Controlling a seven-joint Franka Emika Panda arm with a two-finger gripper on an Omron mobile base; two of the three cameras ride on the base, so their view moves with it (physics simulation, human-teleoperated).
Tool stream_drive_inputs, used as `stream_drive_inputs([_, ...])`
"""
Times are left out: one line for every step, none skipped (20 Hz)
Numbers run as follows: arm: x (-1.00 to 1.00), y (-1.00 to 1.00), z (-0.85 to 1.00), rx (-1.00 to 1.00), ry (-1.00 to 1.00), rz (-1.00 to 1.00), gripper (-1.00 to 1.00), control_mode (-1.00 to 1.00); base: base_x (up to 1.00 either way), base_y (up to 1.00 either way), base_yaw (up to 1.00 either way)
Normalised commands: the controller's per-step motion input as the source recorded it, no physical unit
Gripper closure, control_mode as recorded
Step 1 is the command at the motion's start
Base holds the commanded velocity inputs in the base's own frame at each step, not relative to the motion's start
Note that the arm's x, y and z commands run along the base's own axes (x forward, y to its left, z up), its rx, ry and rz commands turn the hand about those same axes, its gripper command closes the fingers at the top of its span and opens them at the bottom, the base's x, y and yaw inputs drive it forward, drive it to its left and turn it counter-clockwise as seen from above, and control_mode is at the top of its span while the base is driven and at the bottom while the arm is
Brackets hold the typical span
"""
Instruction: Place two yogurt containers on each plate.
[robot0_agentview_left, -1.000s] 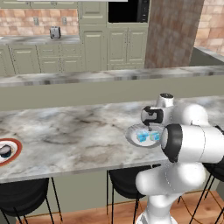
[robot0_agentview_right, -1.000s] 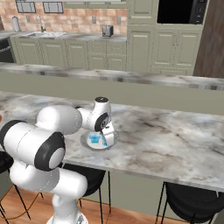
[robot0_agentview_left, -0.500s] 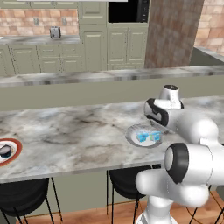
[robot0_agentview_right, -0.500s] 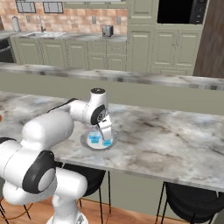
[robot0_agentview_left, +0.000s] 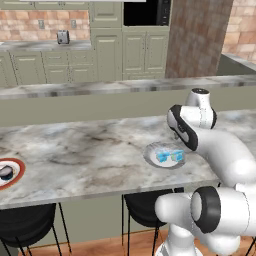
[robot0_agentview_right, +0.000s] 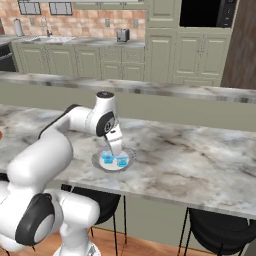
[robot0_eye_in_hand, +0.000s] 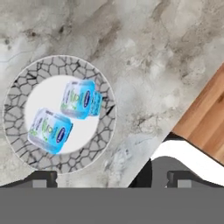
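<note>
"Look, the claw has lifted off the grey-rimmed plate, jaws spread wide, nothing between them."

"So both yogurt containers sit on it now, side by side, near the tabletop edge?"

"Yes. I'd say that plate's finished. The red-rimmed plate, well apart at the far end, comes next."
</note>
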Motion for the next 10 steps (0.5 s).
stream_drive_inputs([-0.39, 0.06, 0.32, 0.00, 0.00, 0.00, -1.00, -1.00, 0.00, 0.00, 0.00])
stream_drive_inputs([-0.42, 0.07, 0.26, 0.00, 0.00, 0.00, -1.00, -1.00, 0.00, 0.00, 0.00])
stream_drive_inputs([-0.44, 0.09, 0.23, 0.00, 0.00, 0.00, -1.00, -1.00, 0.00, 0.00, 0.00])
stream_drive_inputs([-0.45, 0.09, 0.18, 0.00, 0.00, 0.00, -1.00, -1.00, 0.00, 0.00, 0.00])
stream_drive_inputs([-0.48, 0.10, 0.16, 0.00, 0.00, 0.01, -1.00, -1.00, 0.00, 0.00, 0.00])
stream_drive_inputs([-0.49, 0.10, 0.15, 0.00, 0.00, 0.02, -1.00, -1.00, 0.00, 0.00, 0.00])
stream_drive_inputs([-0.49, 0.10, 0.12, 0.00, 0.00, 0.03, -1.00, -1.00, 0.00, 0.00, 0.00])
stream_drive_inputs([-0.49, 0.10, 0.10, 0.00, 0.00, 0.04, -1.00, -1.00, 0.00, 0.00, 0.00])
stream_drive_inputs([-0.48, 0.10, 0.06, 0.00, 0.00, 0.06, -1.00, -1.00, 0.00, 0.00, 0.00])
stream_drive_inputs([-0.48, 0.11, 0.07, 0.00, 0.00, 0.07, -1.00, -1.00, 0.00, 0.00, 0.00])
